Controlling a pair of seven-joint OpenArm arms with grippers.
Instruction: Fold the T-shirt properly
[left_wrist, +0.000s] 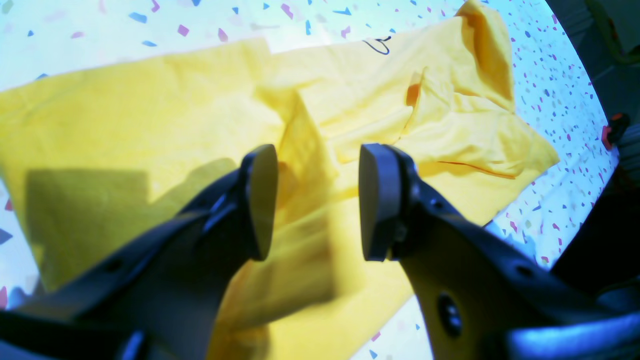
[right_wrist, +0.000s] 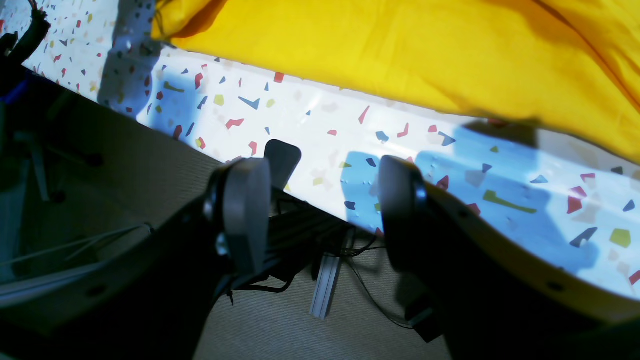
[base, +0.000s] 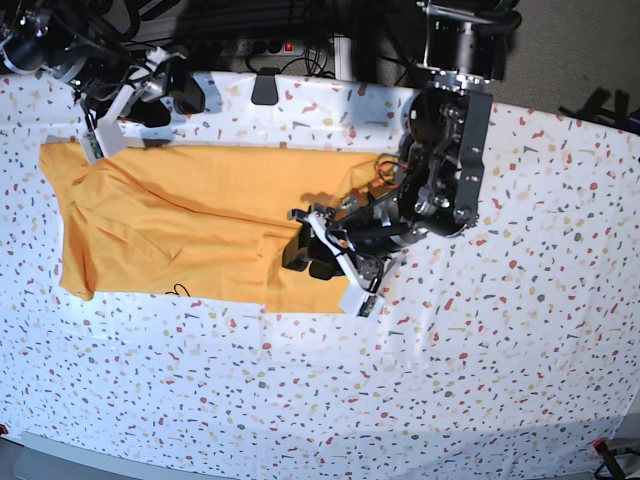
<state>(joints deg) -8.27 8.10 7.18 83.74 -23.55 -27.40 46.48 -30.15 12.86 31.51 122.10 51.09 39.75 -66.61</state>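
Note:
The T-shirt (base: 190, 220) lies spread across the left half of the table, mustard yellow, with rumpled folds toward its left end. A bit of black script (left_wrist: 380, 46) shows near its near edge. My left gripper (left_wrist: 320, 200) hangs open well above the shirt's right part (base: 310, 258). A loose ridge of cloth (left_wrist: 305, 150) rises below the gap, and neither pad presses it. My right gripper (right_wrist: 322, 210) is open and empty at the table's back edge, beside the shirt's far left corner (base: 110, 125). The shirt's hem (right_wrist: 400, 65) lies to one side of its fingertips.
A white cloth with coloured flecks (base: 480, 350) covers the table. A black clamp (right_wrist: 282, 155) grips the back edge (base: 265, 90). Cables and a power strip (base: 270, 45) lie behind the table. Carpeted floor (right_wrist: 150, 165) shows past the edge.

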